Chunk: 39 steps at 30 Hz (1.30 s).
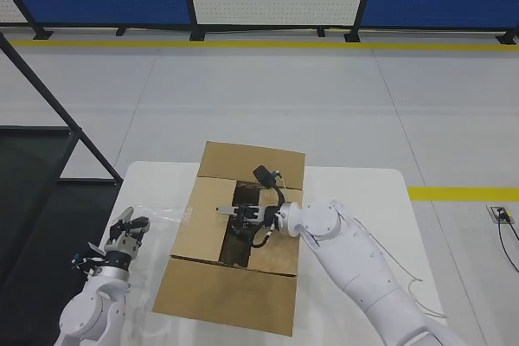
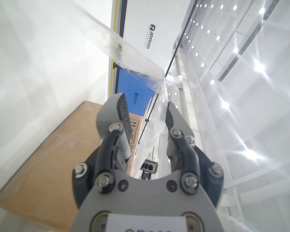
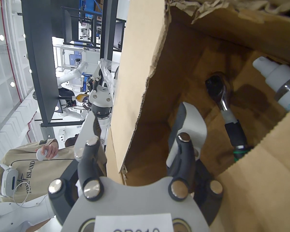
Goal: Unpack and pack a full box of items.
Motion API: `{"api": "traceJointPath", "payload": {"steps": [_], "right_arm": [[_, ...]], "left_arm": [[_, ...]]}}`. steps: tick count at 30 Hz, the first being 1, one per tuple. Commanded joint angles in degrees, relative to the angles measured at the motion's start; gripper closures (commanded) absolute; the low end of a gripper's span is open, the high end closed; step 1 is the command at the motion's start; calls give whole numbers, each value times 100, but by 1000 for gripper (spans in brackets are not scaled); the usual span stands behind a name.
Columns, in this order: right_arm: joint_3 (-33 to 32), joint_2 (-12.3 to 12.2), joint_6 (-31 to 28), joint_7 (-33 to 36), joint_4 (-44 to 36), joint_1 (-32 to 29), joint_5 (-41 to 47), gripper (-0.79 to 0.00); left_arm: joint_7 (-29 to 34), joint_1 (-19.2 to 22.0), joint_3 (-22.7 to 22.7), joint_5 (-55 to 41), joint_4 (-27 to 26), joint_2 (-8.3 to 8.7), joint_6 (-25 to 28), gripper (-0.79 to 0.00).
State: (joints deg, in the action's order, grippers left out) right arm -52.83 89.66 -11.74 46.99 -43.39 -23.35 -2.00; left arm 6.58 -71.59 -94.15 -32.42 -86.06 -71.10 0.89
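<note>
Now: brown cardboard box [image 1: 229, 294] open on white counter [image 1: 363, 190]; right hand [image 3: 140, 119] spread astride flap [image 3: 145, 49]. Inside, steel ratchet wrench [image 3: 226, 112], likely heavy, slippery; grip black handle [image 3: 235, 131]. At box's 9 o'clock, left hand [image 2: 145, 112] unclenched.

White table [image 1: 363, 190] with an open cardboard box [image 1: 225, 294] at its middle.

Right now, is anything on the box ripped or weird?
Yes. The box flap has a ragged, torn edge instead of a clean straight one. The right gripper is open and sits astride that flap, one finger inside and one outside.
</note>
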Motion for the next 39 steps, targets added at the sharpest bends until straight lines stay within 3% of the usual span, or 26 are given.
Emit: {"api": "traceJointPath", "payload": {"steps": [1, 5, 10, 14, 25, 30, 39], "right_arm": [[-169, -73, 19, -212, -228, -83, -88, -785], [-430, -186, -122, -429, -1131, -485, -64, -785], [-179, -160, 30, -549, -2015, -783, -288, -785], [65, -64, -31, -865, -2161, -746, -282, -785], [174, -33, 9, -771, -2302, -856, -148, -785], [720, 203, 203, -911, -1818, -438, -162, -785], [1363, 738, 45, -1286, -568, 383, 166, -785]], "left_arm": [[4, 3, 0, -1, -1, -3, 4, -369], [3, 5, -6, 10, 4, -6, -1, -366], [15, 15, 24, 40, -3, -14, -9, -360], [17, 15, 34, 40, -22, -21, 6, -354], [24, -4, -40, -15, -47, -29, 32, -354], [59, 10, -49, 7, -55, -29, 8, -357], [98, -7, -75, -8, -64, -33, -8, -357]]}}
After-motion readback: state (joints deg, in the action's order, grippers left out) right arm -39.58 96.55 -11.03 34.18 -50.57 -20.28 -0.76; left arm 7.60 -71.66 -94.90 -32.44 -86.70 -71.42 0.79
